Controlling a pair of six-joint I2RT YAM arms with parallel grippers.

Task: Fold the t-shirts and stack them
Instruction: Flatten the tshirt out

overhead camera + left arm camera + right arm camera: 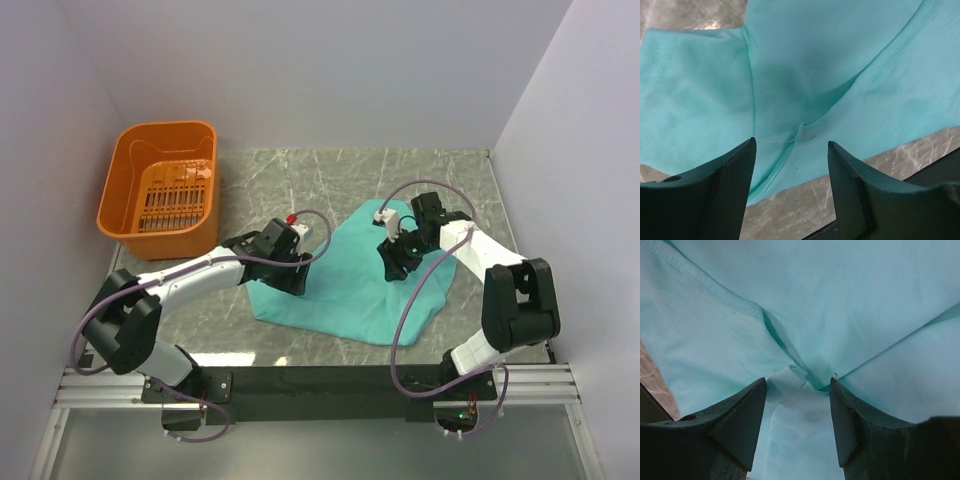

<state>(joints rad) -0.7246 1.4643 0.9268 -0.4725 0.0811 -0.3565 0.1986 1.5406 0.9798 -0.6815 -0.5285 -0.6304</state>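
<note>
Left wrist: parted fingers (725, 190) straddle t-shirt (815, 60) fold.

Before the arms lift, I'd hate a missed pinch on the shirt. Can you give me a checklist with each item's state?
1. Left gripper over the shirt, jaws apart: ok.
2. Fold of fabric between its jaws: ok.
3. Right gripper over the shirt, jaws apart: ok.
4. Ridge of fabric between its jaws: ok.
5. Either grip closed on fabric: not ok, neither yet.
6. Basket apart from the shirt: ok.
</note>
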